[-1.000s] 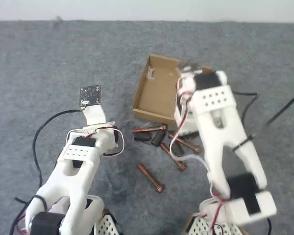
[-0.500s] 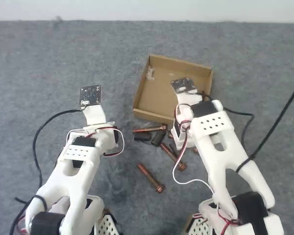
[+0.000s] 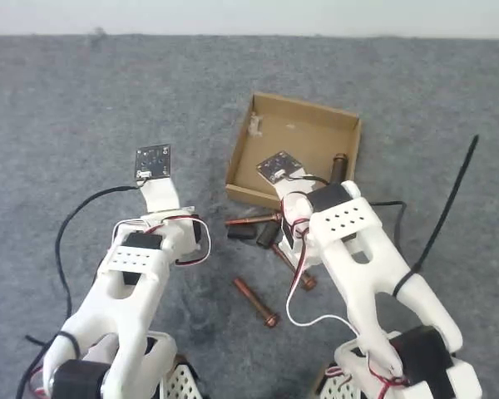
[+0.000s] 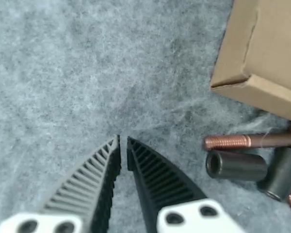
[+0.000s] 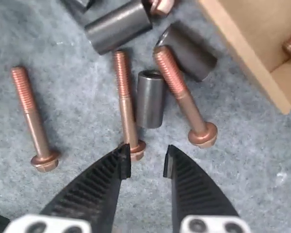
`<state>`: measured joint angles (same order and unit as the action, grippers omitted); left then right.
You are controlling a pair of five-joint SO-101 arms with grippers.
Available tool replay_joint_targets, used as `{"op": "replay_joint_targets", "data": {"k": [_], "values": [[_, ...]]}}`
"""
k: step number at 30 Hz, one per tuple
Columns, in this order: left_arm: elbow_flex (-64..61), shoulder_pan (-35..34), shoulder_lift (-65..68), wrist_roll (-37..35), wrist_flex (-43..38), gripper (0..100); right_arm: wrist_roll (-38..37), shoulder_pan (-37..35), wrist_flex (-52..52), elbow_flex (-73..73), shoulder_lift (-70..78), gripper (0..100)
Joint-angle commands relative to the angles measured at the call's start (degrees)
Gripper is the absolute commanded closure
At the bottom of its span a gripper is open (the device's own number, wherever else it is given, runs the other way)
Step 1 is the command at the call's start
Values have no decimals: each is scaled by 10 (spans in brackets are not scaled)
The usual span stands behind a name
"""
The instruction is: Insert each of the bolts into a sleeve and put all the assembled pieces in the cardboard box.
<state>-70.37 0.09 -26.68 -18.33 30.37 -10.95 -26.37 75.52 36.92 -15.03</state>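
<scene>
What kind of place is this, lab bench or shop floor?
Probably a small robot test bench, not a shop floor: a grey felt-like table cover, a white left arm and right arm side by side, and loose bolts and sleeves beside a cardboard box.

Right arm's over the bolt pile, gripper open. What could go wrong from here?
1. The right gripper hangs open at the head of the middle copper bolt; the short dark metal sleeve lies close beside that bolt, so closing might grab or shove both.
2. The neighbouring copper bolt touches another dark sleeve; a nudge could roll them apart.
</scene>
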Motion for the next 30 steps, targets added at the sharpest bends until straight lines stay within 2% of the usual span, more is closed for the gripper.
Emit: {"op": "replay_joint_targets", "data": {"k": [1,15,28,30], "values": [[29,-1,-4,4,3,977,-13,0,-27,4,-27,883],[29,-1,-4,4,3,977,-13,3,-169,31,93,886],[29,-1,-4,4,3,977,-13,7,-203,41,107,889],[29,-1,-4,4,3,977,-13,7,-203,41,107,922]]}}
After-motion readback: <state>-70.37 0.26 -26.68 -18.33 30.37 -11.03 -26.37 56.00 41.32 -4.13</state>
